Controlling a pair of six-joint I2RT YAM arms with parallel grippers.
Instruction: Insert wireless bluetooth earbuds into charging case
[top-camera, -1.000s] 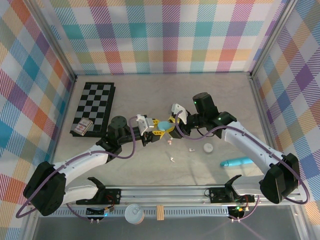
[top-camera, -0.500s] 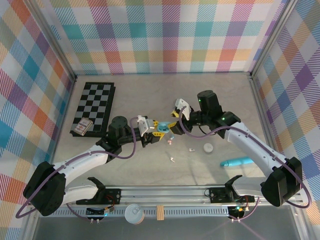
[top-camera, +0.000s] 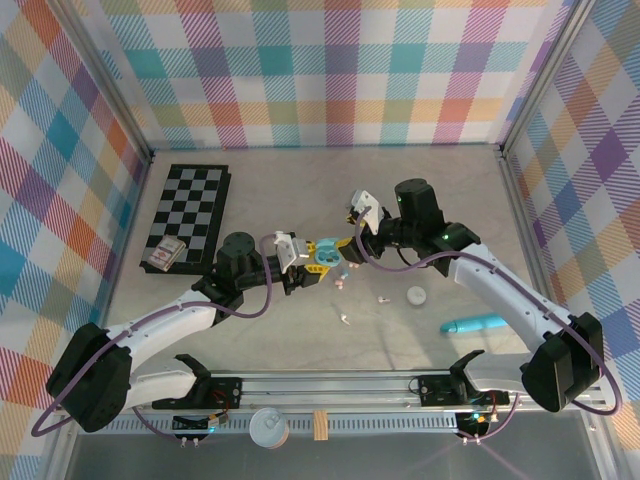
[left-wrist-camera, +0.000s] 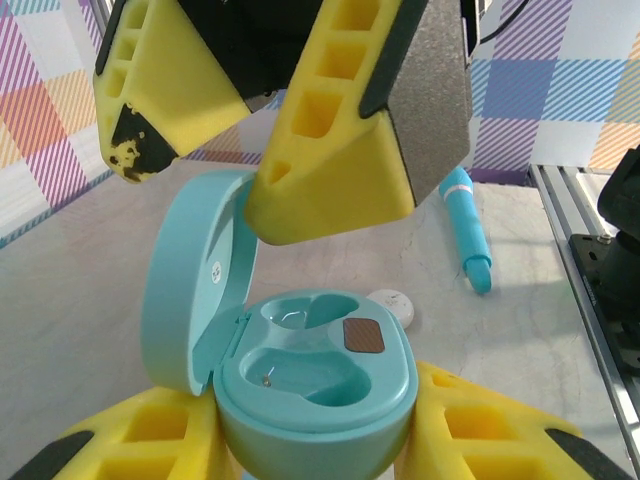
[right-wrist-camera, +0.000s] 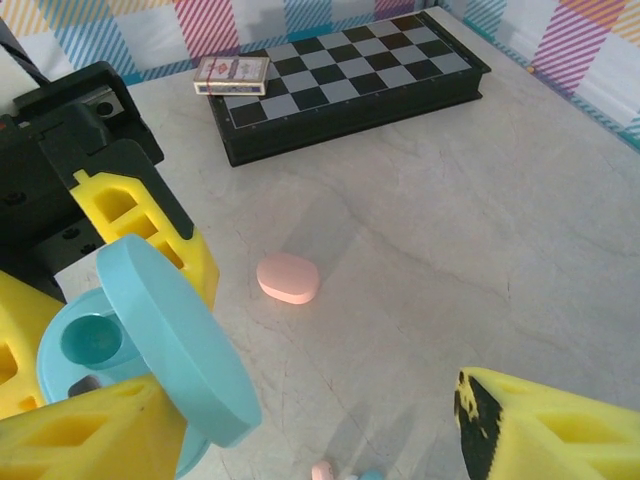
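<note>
My left gripper (top-camera: 318, 258) is shut on the base of a light-blue charging case (left-wrist-camera: 320, 370). Its lid (left-wrist-camera: 195, 290) stands open at the back and both wells are empty. My right gripper (top-camera: 350, 250) is open just above the case. One of its yellow fingers (left-wrist-camera: 340, 150) is against the lid's top edge (right-wrist-camera: 170, 340). Its own view shows the right gripper (right-wrist-camera: 310, 420) with bare table between its fingers. A pink and a light-blue earbud (top-camera: 340, 283) lie together below the grippers, and they appear again as the earbuds (right-wrist-camera: 340, 470) at that view's bottom edge. Two white earbuds (top-camera: 382, 299) (top-camera: 344, 320) lie further toward the near edge.
A pink closed case (right-wrist-camera: 288, 278) lies on the table beneath the left gripper. A white case (top-camera: 416, 296) and a long turquoise tube (top-camera: 473, 324) sit to the right. A chessboard (top-camera: 190, 210) with a small card box (top-camera: 166, 254) lies at the far left.
My right gripper has shifted slightly toward the back and swung around the top of the light-blue case. The left arm has held almost still with the case.
</note>
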